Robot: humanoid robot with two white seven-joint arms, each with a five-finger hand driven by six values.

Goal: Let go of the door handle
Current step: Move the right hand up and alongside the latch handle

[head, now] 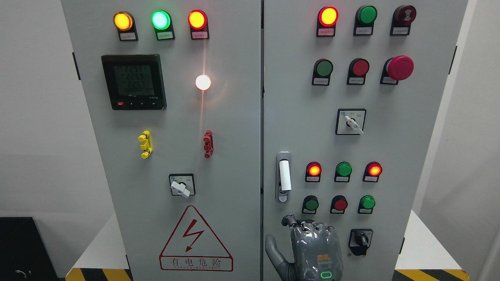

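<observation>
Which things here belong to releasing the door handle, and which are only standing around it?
Belong to the job:
door handle, on the right cabinet door
hand, below the handle, not touching it

Only around it:
digital meter
red mushroom button
warning triangle
indicator lamps

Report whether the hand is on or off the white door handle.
Off. The right hand sits below the white door handle on the grey right cabinet door, grey panel visible between them, curled fingers holding nothing.

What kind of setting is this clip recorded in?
Probably an electrical or industrial control room: a grey two-door switch cabinet with lit indicator lamps, a digital meter and a high-voltage warning sign.
</observation>
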